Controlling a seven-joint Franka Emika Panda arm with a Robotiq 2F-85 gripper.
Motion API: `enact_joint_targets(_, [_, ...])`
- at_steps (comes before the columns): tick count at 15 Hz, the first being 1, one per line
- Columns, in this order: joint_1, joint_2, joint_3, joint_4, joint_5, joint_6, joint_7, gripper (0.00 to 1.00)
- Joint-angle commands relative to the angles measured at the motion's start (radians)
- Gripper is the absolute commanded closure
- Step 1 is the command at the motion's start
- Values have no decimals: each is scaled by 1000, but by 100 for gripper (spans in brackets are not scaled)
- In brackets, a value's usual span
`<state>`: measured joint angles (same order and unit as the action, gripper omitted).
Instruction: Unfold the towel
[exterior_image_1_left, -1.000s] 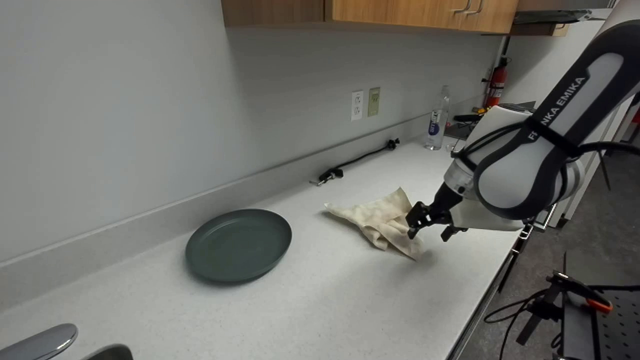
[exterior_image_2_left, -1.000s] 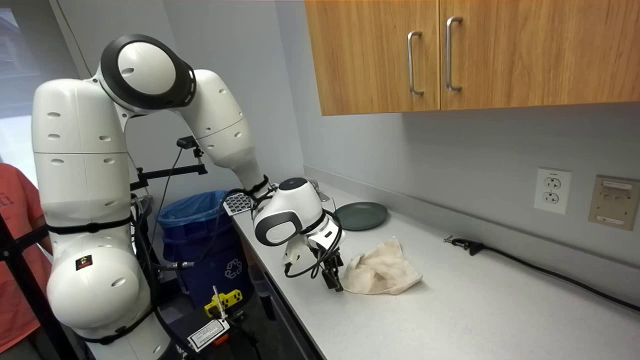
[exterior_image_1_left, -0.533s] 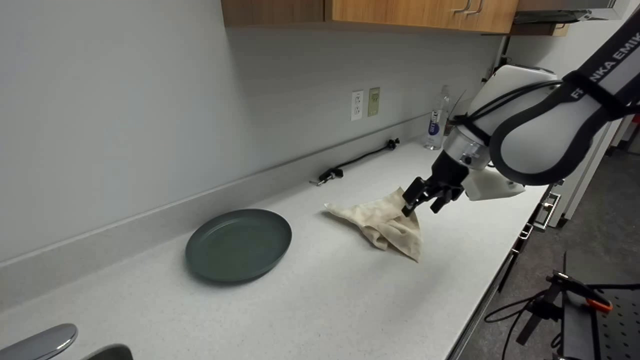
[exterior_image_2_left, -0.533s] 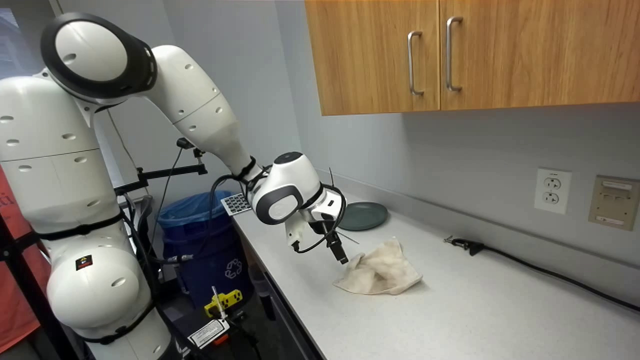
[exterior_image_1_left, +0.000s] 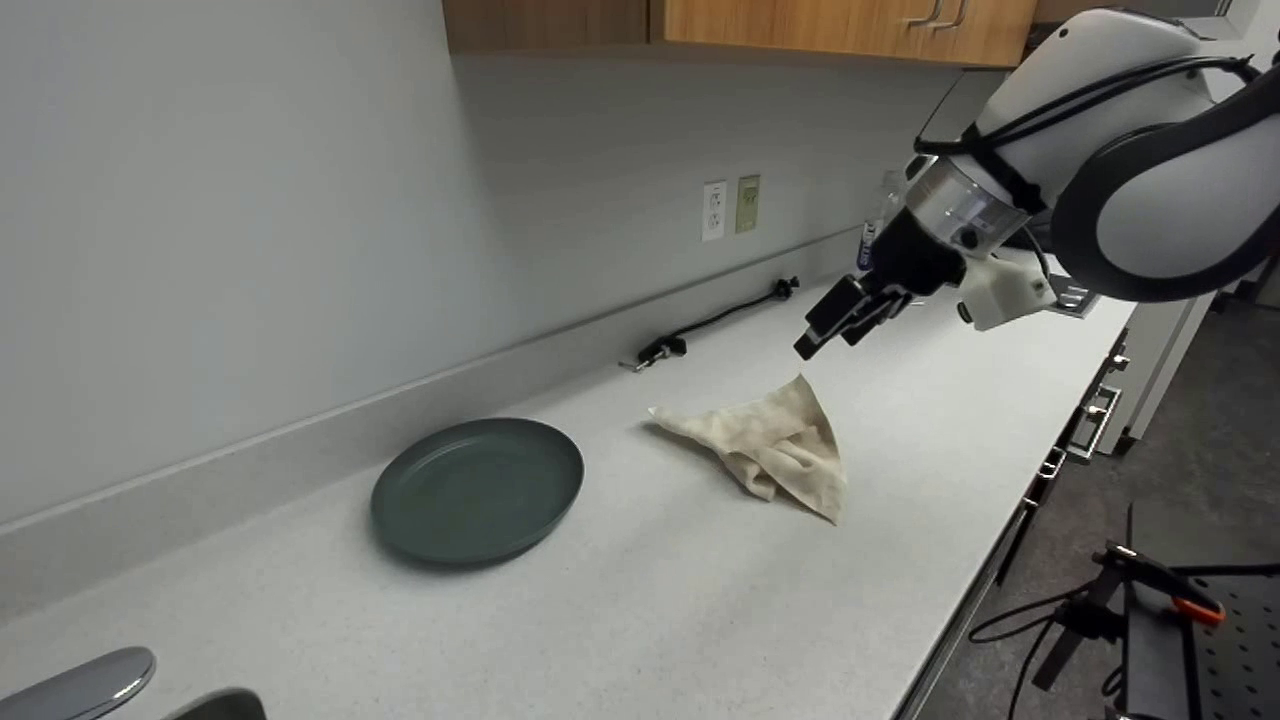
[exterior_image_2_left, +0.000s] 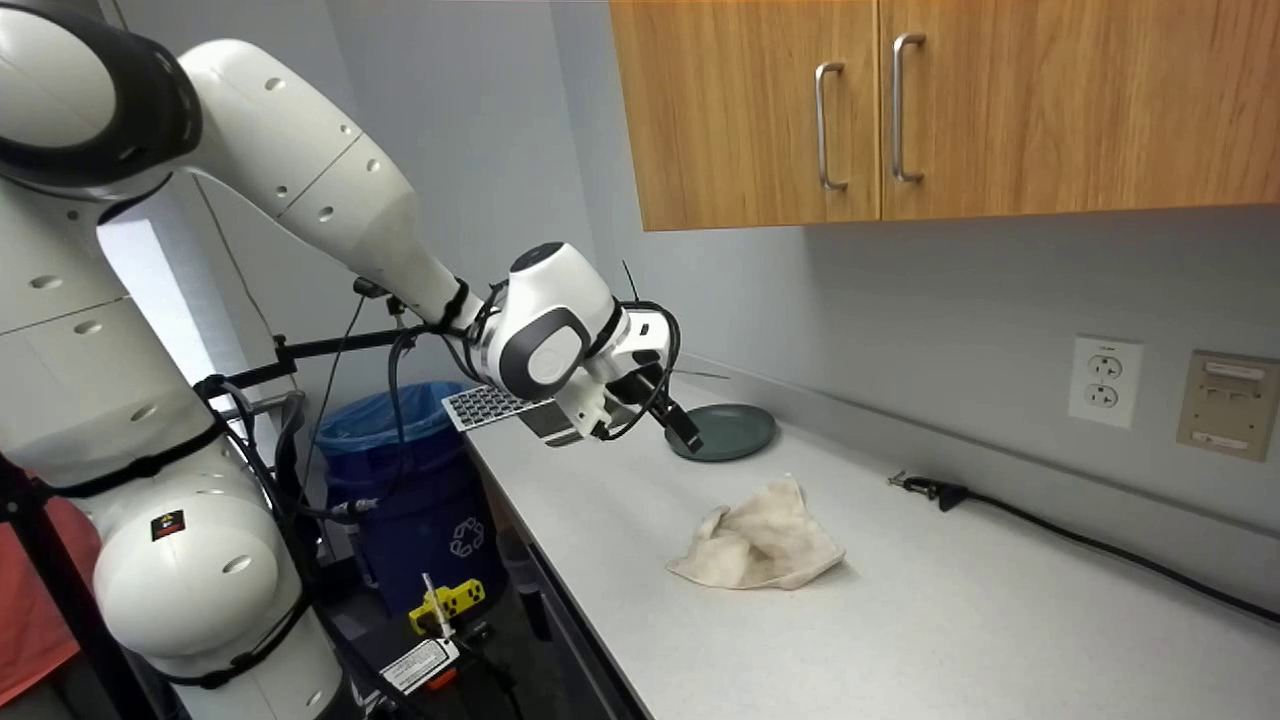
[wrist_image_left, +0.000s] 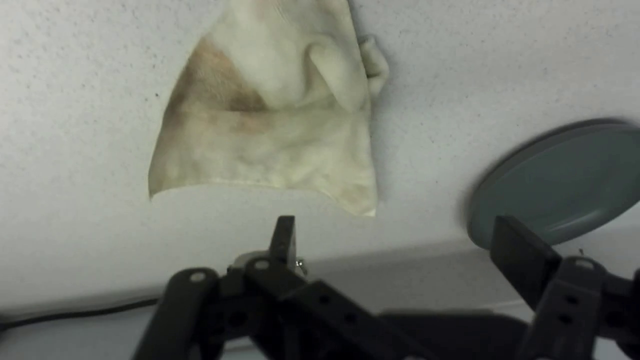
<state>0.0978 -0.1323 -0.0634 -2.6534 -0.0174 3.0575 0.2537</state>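
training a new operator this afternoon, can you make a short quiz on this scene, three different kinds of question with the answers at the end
1. True or false: the towel is spread out smooth, without a single wrinkle.
2. The gripper is: A) shut and empty; B) open, holding nothing; C) shut on the towel.
3. Fill in one word, touching or apart: on the counter, the round plate and the towel lie ____.

Key: 1 false, it is creased and partly folded over; 2 B; 3 apart.

Rumpled towel (exterior_image_1_left: 768, 440), dark plate (exterior_image_1_left: 480, 490), hand (exterior_image_1_left: 828, 344) seemingly spread above counter (exterior_image_1_left: 640, 620)
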Motion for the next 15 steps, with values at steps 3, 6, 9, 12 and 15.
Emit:
enact_joint_targets(3, [-34,-126,42,-49,16,-26,-96,0])
enact_joint_targets(6, [-31,-77,50,-22,42,-1,-90,0])
enact_joint_targets(9, [-30,-69,54,-22,45,-1,-89,0])
enact_joint_targets(12, [-31,-68,54,-22,45,-1,-89,0])
enact_joint_targets(15, [-31,-67,54,-22,45,-1,-89,0])
